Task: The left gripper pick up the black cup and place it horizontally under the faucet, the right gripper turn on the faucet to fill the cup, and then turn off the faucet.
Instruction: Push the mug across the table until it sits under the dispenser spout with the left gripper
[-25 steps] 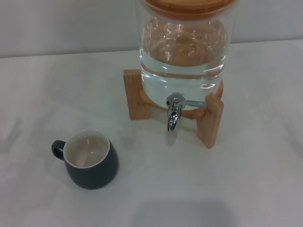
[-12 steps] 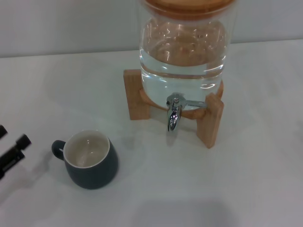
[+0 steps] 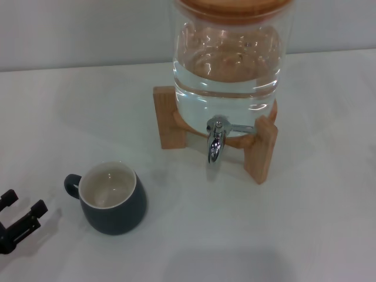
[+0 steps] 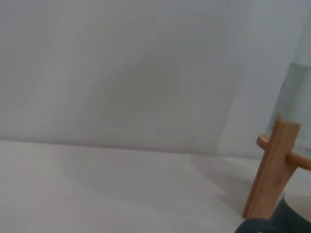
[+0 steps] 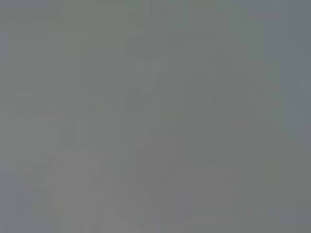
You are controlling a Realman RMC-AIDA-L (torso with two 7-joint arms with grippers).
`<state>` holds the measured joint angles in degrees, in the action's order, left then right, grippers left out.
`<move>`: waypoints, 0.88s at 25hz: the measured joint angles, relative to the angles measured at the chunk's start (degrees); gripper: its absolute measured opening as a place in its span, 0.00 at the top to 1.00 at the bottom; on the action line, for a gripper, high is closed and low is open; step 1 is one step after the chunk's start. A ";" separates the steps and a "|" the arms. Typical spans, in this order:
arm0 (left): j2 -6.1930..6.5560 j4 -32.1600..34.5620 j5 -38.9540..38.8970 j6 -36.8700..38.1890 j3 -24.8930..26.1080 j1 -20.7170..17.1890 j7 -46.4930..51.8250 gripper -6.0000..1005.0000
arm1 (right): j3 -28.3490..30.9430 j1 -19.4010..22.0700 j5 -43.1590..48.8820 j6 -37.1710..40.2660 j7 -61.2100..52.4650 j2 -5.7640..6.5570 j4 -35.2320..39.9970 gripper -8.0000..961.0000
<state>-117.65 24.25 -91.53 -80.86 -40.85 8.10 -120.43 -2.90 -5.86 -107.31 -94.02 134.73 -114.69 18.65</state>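
On the worktop (image 3: pixel 305 235) the black cup (image 3: pixel 111 202) stands upright, nearer to me and to the left of the glass jar (image 3: pixel 226 59). Its handle points left, toward my left gripper (image 3: pixel 23 214), which sits near the cup but apart from it, fingers spread. The jar rests on a wooden stand (image 3: pixel 258 147) farther back. The faucet (image 3: pixel 215 141) juts from the jar's front toward me, well apart from the cup. My left wrist view shows the stand's leg (image 4: pixel 267 174) with, I think, the cup's rim just beside it.
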 joint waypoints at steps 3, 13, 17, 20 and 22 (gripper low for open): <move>-0.24 0.02 0.14 1.62 -0.13 1.12 -0.10 0.18 | -0.02 -0.28 0.00 0.16 0.00 0.00 0.31 0.14; -1.27 -0.60 4.58 6.71 -0.37 5.99 -0.12 0.18 | -0.08 -0.31 -0.01 -0.14 -0.23 -0.09 0.60 0.14; -1.39 -1.16 4.94 7.59 -0.38 7.03 -0.06 0.18 | -0.11 -0.33 -0.07 -0.62 -0.60 -0.09 0.63 0.14; -1.39 -1.40 4.95 7.76 -0.38 7.94 -0.13 0.19 | -0.16 -0.65 -0.08 -0.80 -0.75 -0.09 0.67 0.14; -1.39 -1.40 4.96 7.80 -0.37 8.29 -0.17 0.19 | -0.29 -0.87 -0.04 -0.82 -0.76 -0.09 0.86 0.14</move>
<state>-119.05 22.85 -86.57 -73.06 -41.22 16.39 -120.60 -3.19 -6.74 -107.36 -94.84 133.97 -114.79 19.52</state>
